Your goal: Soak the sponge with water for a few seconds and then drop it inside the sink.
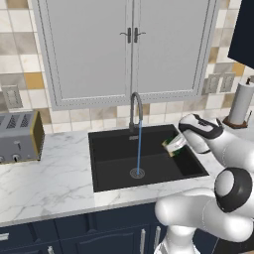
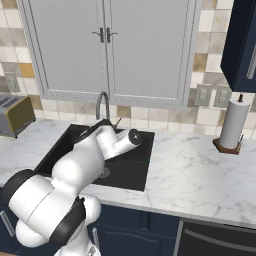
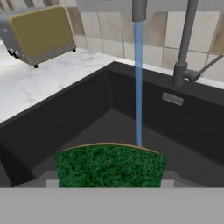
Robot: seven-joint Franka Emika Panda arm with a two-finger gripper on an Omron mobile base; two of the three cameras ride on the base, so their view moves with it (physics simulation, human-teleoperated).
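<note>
Nearest the hand camera, the small yellow sponge with its dark green scouring face (image 3: 110,166) sits pinched between the two-finger gripper (image 1: 176,145), whose fingers appear clamped on its sides, though their tips are mostly hidden. It hangs above the right part of the deep matte-black sink (image 1: 104,154). Just beyond it, the thin pale-blue water stream (image 1: 139,147) falls from the curved grey faucet (image 1: 135,108) to the round drain (image 1: 137,172). Farther left, a grey toaster (image 1: 19,136) stands on white marble counter (image 1: 49,178).

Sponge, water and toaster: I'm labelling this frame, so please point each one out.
sponge (image 3: 109,166): hand view, on its green scouring face.
water (image 1: 139,146): left base view, midway down the stream.
toaster (image 1: 17,136): left base view, on its grey front side.
</note>
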